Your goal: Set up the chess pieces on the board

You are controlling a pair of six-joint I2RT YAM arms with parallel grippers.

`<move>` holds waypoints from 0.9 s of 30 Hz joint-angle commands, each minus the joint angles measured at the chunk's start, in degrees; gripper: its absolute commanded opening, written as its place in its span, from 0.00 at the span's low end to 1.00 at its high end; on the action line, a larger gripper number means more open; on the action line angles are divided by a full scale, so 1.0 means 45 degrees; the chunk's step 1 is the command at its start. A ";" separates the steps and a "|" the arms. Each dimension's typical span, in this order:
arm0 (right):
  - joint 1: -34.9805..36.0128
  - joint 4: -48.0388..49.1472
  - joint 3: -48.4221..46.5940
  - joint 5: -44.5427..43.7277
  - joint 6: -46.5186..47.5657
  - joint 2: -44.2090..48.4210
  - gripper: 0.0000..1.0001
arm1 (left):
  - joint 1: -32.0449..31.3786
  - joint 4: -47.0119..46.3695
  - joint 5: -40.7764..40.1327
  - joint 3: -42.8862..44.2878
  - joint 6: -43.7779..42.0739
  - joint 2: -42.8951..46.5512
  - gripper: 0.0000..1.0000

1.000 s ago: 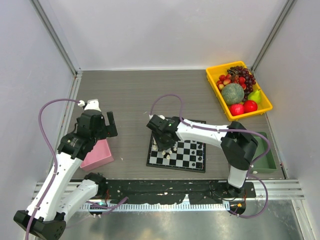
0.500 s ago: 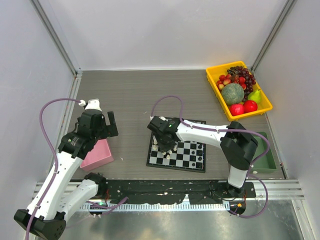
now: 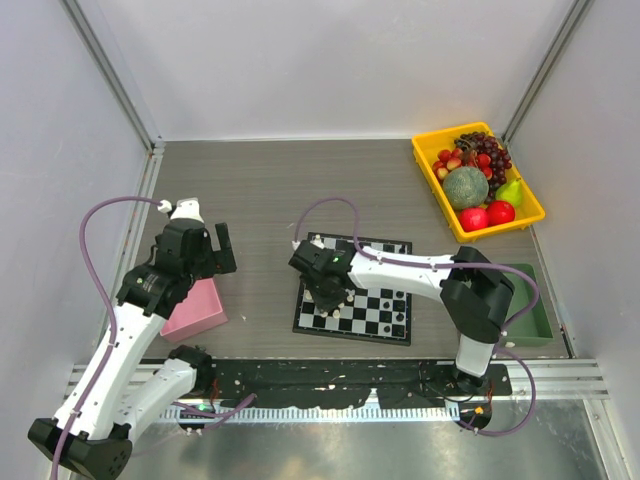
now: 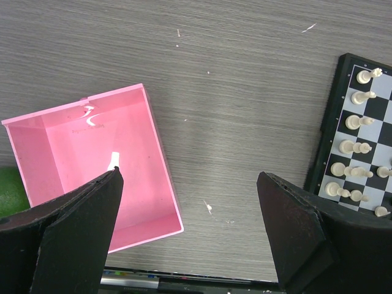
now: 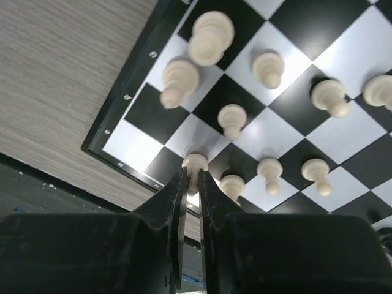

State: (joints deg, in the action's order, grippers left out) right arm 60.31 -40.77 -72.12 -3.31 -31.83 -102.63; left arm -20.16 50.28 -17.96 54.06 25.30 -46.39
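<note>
The checkered board [image 3: 375, 305] lies in the middle of the table, with several tiny white pieces along its left side; it also shows in the right wrist view [image 5: 288, 61] and at the right edge of the left wrist view [image 4: 361, 122]. My right gripper [image 5: 191, 177] is shut on a white piece [image 5: 195, 164] just above the board's left part; in the top view the gripper [image 3: 322, 290] covers some of that part. My left gripper [image 4: 190, 202] is open and empty above the table between the pink box [image 4: 55, 128] and the board. The pink box is empty.
A yellow tray [image 3: 428, 172] of fruit stands at the back right. A green bin [image 3: 535, 325] sits at the right front. A green object [image 4: 9, 190] shows left of the pink box. The black rail [image 3: 330, 375] runs along the table's near edge.
My right gripper has moved slightly left and towards the near-left corner of the board. The left arm has not moved.
</note>
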 commanded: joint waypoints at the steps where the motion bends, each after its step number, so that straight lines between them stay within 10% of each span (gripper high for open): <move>1: 0.0425 0.0096 -0.0828 -0.0084 0.0121 0.0210 0.12 | 0.0066 -0.0509 0.0025 -0.0042 0.0081 0.0036 1.00; 27: 0.0562 0.0467 -0.2118 -0.0729 0.0336 -0.1373 0.13 | 0.0067 -0.0392 -0.0229 -0.0080 0.0042 0.0153 0.99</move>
State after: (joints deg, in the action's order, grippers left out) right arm 62.63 -40.05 -79.13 -4.89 -30.52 -108.27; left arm -20.14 50.09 -18.02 53.95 25.30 -46.37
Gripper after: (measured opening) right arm 0.165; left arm 0.995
